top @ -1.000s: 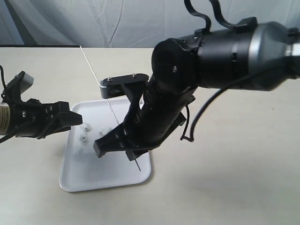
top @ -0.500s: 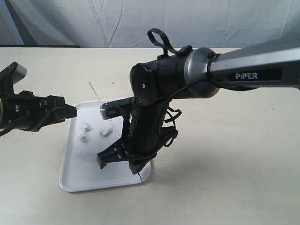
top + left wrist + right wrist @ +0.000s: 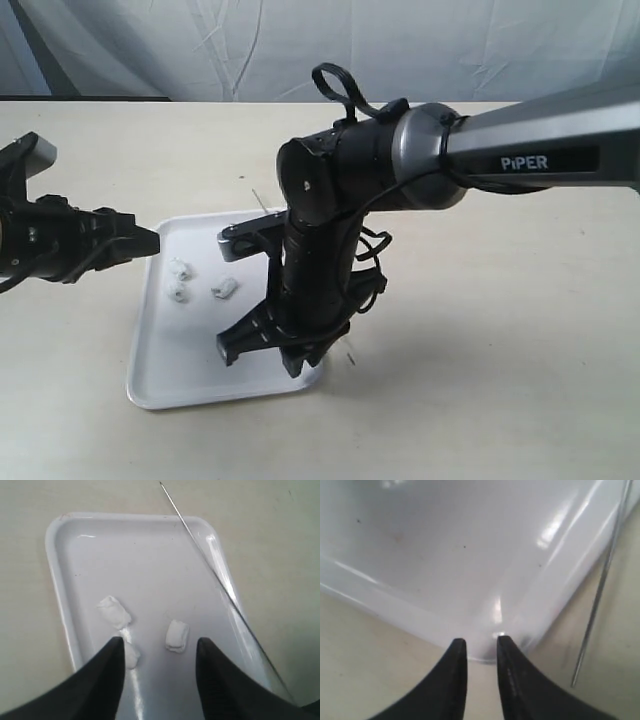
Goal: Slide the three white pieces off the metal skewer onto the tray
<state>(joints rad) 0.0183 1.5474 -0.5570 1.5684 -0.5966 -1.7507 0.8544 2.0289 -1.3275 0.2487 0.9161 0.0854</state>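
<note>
Right gripper (image 3: 480,641) is hanging over a corner of the tray (image 3: 445,555), its jaws standing narrowly apart and gripping nothing. Just beside it, the metal skewer (image 3: 598,587) is running clear of the jaws, slanting across the tray's long edge. Left gripper (image 3: 160,641) is hovering wide and empty over the three white pieces (image 3: 177,636), which are resting inside the tray toward its other long edge.

We are finding the tray (image 3: 150,385) sitting on the desk (image 3: 480,380). The three white pieces (image 3: 177,636) are lying in its far left part, two close together and the third to their right. The metal skewer (image 3: 604,562) is slanting across the tray's right rim, both ends over the desk. The right fingers (image 3: 455,680) are hanging above the near right corner.
</note>
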